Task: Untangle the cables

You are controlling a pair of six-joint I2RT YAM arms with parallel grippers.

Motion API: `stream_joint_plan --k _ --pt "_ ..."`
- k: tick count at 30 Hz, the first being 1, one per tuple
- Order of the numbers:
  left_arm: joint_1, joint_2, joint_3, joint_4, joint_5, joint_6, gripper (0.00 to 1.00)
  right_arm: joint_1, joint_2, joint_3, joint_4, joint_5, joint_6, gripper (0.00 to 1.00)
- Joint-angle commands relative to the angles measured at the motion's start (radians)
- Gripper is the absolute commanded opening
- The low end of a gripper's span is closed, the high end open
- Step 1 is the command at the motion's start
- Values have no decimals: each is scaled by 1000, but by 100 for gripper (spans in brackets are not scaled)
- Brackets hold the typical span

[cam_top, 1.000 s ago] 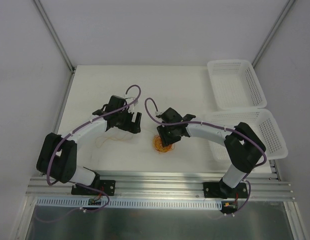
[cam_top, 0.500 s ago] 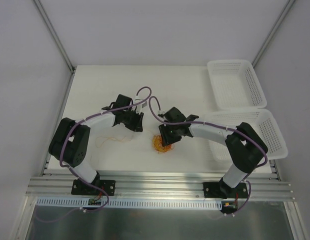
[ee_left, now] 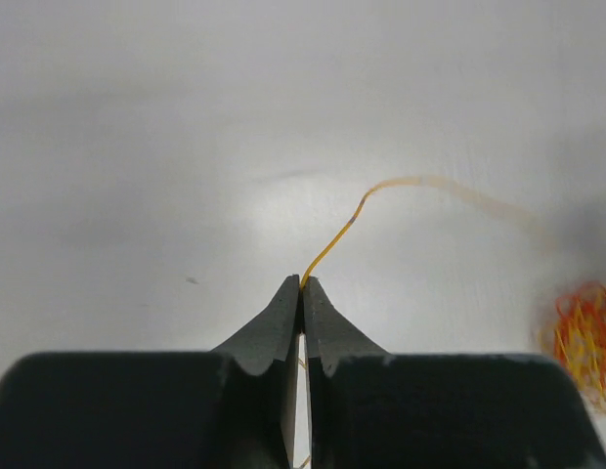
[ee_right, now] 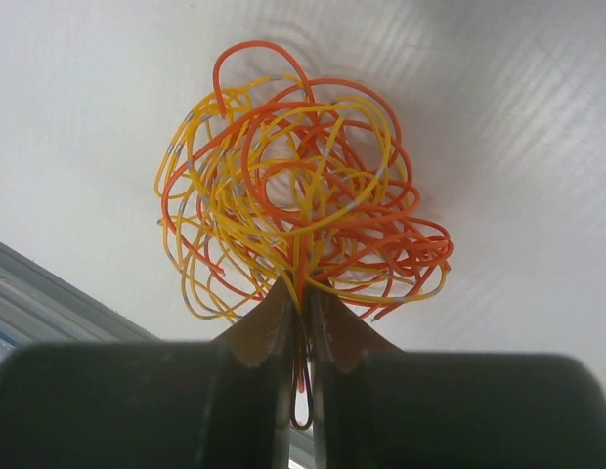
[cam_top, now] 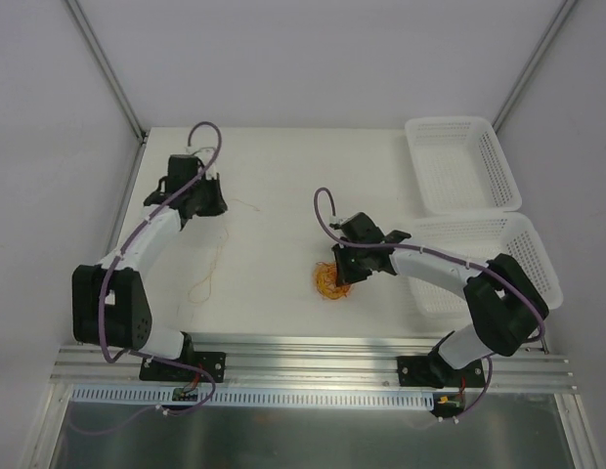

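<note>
- The left pincer [ee_left: 303, 285] is closed, its 2 fingertips pressed together on a single thin yellow-orange cable [ee_left: 334, 242].
- From the pinch point this cable rises ahead of the left pincer and bends to its right, blurring as it runs toward the tangle of cables [ee_left: 582, 337] at the right edge of the left wrist view.
- A short bit of the same cable shows in the slit between the closed fingers, behind the tips.
- In the top view a loose strand [cam_top: 217, 264] lies curled on the surface [cam_top: 283, 176], between the left pincer and its arm's base. I cannot tell whether it joins the gripped cable.
- The right pincer [ee_right: 301, 293] is closed on a few strands at the near edge of the tangle of cables, a loose ball of red-orange and yellow loops resting on the surface.
- Most of the ball sits just ahead of the right pincer's fingertips, and 1 small loop hangs back between its fingers.
- The 2 pincers are well apart, the left one farther from the arm bases than the right one.
- 2 white baskets [cam_top: 459, 166] stand to the right of the right pincer, 1 beyond the other; the right arm crosses over the nearer one.
</note>
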Motion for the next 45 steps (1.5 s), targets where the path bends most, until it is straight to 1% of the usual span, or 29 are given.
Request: stream_joint_plan --k 1,4,6,7,8,9,11,12,14,15,18,21,22,23,26,28,32,37,39,43,45 --pt "119 -99 92 -117 -242 -113 0 -22 -76 -19 -22 39 14 3" --pt "175 -117 130 -168 -272 -141 0 -29 -99 4 -46 54 13 3" --pt "178 -139 144 -191 -264 -143 0 -28 -99 30 -65 55 11 3" --pt "178 -148 147 -191 -188 -152 0 -28 -93 44 -68 45 11 5" --pt "178 -156 147 -191 -159 -173 0 -29 -88 71 -69 39 14 9" --pt "178 -169 149 -191 -120 -188 0 -28 -84 85 -68 33 16 18" --pt "178 -182 146 -191 -28 -239 0 -26 -73 134 -77 28 17 30" --pt "178 -194 144 -191 -1 -257 0 -26 -74 150 -80 24 17 42" --pt "178 -206 137 -191 71 -306 0 -25 -90 177 -83 6 14 54" --pt "176 -219 132 -191 85 -322 0 -23 -99 200 -82 2 16 65" --pt "144 -245 127 -189 113 -376 0 -8 -134 228 -60 1 10 75" --pt "95 -258 127 -189 118 -457 0 21 -168 230 19 -62 17 76" --pt "81 -259 129 -189 115 -480 0 30 -170 227 76 -76 23 76" --pt "71 -265 129 -188 112 -535 0 41 -171 227 107 -88 37 76" --pt "15 -268 137 -180 93 -624 0 86 -154 237 203 -119 57 76" --pt "-21 -269 143 -176 75 -656 0 113 -136 254 262 -129 63 75" --pt "-55 -269 147 -171 46 -731 0 146 -121 276 343 -143 85 74" --pt "-86 -278 143 -162 30 -779 0 164 -75 311 354 -113 89 74" --pt "-94 -288 135 -154 24 -790 0 164 -50 322 354 -99 94 73" --pt "-104 -308 120 -142 21 -814 0 166 -6 346 359 -99 95 66" --pt "-106 -317 111 -139 21 -825 0 166 16 363 356 -102 95 60"
